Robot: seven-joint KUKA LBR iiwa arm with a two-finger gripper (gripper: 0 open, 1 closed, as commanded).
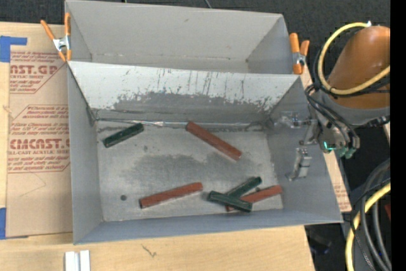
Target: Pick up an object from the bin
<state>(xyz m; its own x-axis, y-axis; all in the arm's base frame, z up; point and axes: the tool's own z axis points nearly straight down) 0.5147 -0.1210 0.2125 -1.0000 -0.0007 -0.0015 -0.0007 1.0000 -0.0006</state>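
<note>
My gripper (pixel 302 160) hangs over the bin's right side, close to the sloping right wall and above the floor. Nothing shows in it. Nearest to it, below and to its left, lies a small cluster at the front right. There a reddish-brown bar (pixel 265 193) sits beside two crossed dark green bars, one slanting up (pixel 246 186) and one lying flatter (pixel 228 201). The gripper is apart from all three.
Another reddish-brown bar (pixel 214 140) lies slanted near the back wall's foot. A third one (pixel 170 195) rests at the front middle. A dark green bar (pixel 124 134) lies at the back left. The arm with its cables stands outside the bin's right rim.
</note>
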